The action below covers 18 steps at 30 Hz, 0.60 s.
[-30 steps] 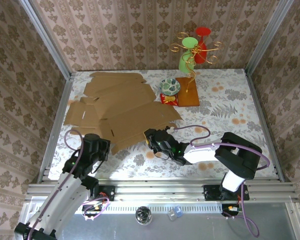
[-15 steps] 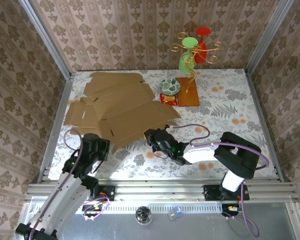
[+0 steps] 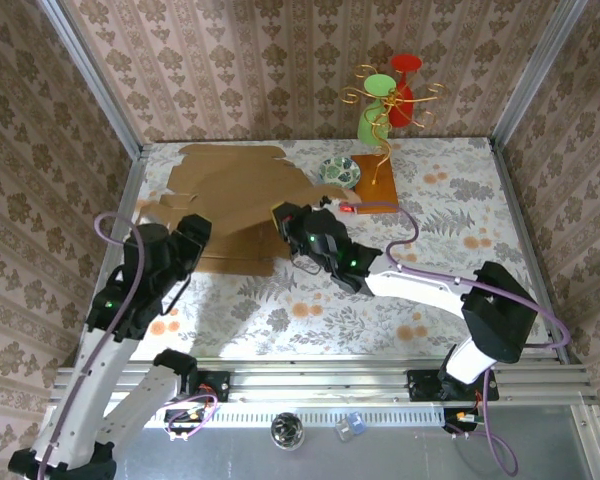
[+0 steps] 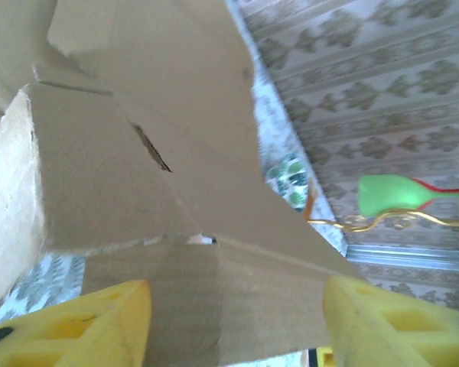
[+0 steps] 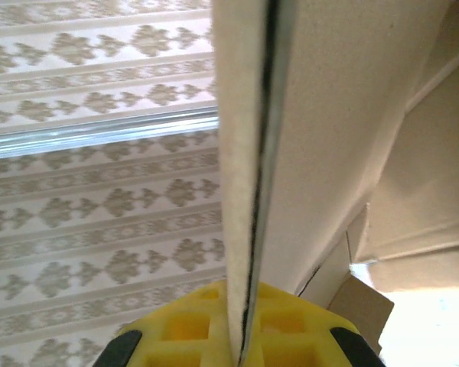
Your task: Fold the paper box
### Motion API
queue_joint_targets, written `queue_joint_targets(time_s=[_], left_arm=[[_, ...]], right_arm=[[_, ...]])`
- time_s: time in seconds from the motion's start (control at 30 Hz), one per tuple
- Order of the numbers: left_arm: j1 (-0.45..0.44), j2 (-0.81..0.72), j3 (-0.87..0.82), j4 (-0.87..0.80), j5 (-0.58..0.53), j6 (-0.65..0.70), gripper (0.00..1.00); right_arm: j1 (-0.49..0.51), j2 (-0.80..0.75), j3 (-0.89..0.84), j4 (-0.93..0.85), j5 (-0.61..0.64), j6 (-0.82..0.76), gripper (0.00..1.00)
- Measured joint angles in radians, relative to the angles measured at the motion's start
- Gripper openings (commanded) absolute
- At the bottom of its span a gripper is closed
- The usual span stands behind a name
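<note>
The paper box (image 3: 230, 185) is a flat brown cardboard blank at the back left of the table, its near part tilted up off the surface. My right gripper (image 3: 283, 222) is shut on the blank's near right edge; in the right wrist view the thin cardboard panel (image 5: 329, 115) runs straight up out of the closed yellow jaws (image 5: 245, 336). My left gripper (image 3: 198, 232) stands open at the blank's near left edge. In the left wrist view a cardboard flap (image 4: 161, 99) hangs between the two wide-apart yellow fingers (image 4: 99, 325), touching neither.
A wire stand with a green cup (image 3: 378, 100) and a red cup (image 3: 405, 70) rises from a wooden base (image 3: 380, 190) at the back centre. A patterned bowl (image 3: 338, 172) sits beside it, close to the cardboard. Metal frame posts and wallpapered walls close in the table (image 3: 460, 230).
The right gripper has carried the blank's near edge up and toward the back, tilting the cardboard. The left arm has risen and moved forward to the blank, and its gripper has opened.
</note>
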Motion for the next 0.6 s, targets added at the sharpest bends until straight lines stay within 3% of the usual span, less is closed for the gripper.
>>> queue_joint_targets(time_s=[0.27, 0.6], left_arm=[[-0.001, 0.006, 0.244, -0.13, -0.135, 0.182, 0.62], [-0.001, 0.044, 0.459, -0.114, -0.239, 0.402, 0.57]], right_arm=[[-0.047, 0.006, 0.275, -0.124, -0.001, -0.051, 0.0], [-0.048, -0.056, 0.477, -0.396, 0.076, -0.134, 0.0]])
